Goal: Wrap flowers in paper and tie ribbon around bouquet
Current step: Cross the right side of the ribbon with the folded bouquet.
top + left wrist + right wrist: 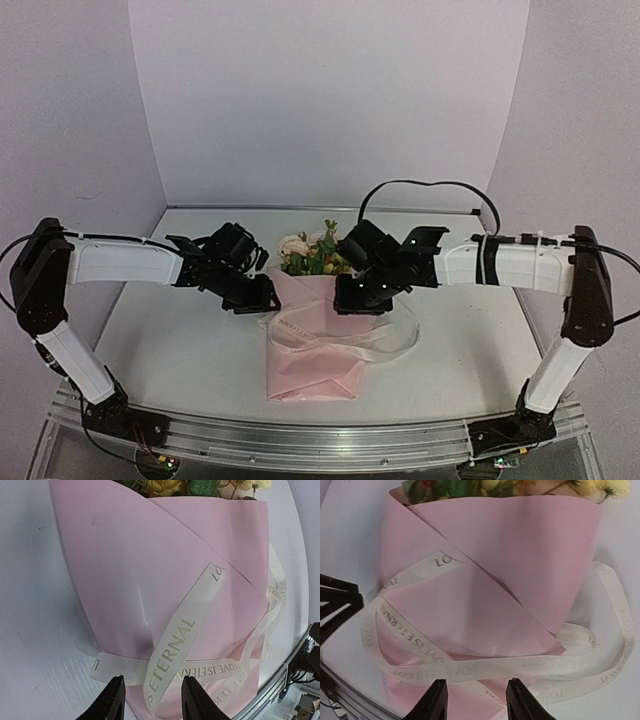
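left gripper (153, 679) fingers apart, ribbon (182, 630) strand running right between them, pink bouquet (135, 565) just ahead, flowers (165, 486) poking out the far end

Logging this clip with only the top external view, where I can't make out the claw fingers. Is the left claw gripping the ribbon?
Observer: No. The left wrist view shows the left claw open, with the ribbon running loose between its fingers.
Operator: And the right claw?
Observer: The right claw is open too, over the pink paper, and the ribbon lies just past its tips.
Operator: Any knot yet?
Observer: None shows in either wrist view. The ribbon lies in slack loops across the paper.
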`<action>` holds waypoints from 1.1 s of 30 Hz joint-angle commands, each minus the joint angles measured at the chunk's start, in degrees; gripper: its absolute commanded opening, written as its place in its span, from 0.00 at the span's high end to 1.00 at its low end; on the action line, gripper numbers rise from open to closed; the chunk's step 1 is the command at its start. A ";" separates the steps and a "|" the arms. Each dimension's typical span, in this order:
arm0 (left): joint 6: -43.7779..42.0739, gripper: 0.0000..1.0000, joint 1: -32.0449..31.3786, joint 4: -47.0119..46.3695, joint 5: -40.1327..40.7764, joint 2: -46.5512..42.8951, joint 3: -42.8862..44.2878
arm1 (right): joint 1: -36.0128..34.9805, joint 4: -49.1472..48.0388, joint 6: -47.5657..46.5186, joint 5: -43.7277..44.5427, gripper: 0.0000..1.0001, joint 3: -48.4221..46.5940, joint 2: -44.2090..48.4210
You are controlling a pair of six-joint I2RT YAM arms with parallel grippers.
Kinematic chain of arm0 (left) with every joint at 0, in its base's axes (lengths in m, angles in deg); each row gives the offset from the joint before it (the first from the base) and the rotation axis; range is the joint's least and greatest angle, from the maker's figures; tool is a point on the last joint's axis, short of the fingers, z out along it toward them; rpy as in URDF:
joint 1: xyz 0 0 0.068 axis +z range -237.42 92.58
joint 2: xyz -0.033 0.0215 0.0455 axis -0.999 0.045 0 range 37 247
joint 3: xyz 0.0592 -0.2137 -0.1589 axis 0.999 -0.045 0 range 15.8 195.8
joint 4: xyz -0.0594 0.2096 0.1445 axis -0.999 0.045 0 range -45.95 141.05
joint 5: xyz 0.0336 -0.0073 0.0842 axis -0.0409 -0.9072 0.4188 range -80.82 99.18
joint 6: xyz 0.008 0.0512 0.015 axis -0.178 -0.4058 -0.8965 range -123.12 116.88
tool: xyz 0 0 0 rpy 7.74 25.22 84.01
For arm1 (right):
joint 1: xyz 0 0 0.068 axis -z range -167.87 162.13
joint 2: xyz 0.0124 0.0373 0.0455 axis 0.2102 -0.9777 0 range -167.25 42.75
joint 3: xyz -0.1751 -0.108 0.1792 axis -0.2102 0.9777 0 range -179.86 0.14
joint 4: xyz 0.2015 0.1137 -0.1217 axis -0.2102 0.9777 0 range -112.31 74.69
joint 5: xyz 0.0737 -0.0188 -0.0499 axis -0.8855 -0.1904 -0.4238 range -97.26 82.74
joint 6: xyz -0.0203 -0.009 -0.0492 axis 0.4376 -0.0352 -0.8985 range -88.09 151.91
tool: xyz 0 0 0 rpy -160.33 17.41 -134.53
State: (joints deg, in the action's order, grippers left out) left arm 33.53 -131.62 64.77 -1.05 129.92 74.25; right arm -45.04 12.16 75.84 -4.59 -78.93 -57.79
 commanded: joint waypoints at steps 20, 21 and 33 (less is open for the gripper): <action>3.39 0.49 5.88 -0.85 -0.75 -13.09 -9.58 | -1.98 -8.37 19.96 -7.89 0.55 -21.52 -22.80; 3.19 0.49 5.89 -1.05 -1.05 -12.65 -9.29 | -1.83 -8.36 20.04 -7.45 0.56 -21.69 -23.12; -0.12 0.49 6.24 -0.49 -3.82 -8.93 -5.51 | -0.34 -8.33 17.22 -5.64 0.97 -22.43 -23.16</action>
State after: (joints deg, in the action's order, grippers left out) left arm 35.77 -125.77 65.05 -2.98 119.87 65.11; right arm -45.61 4.26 95.17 -12.49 -99.24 -82.52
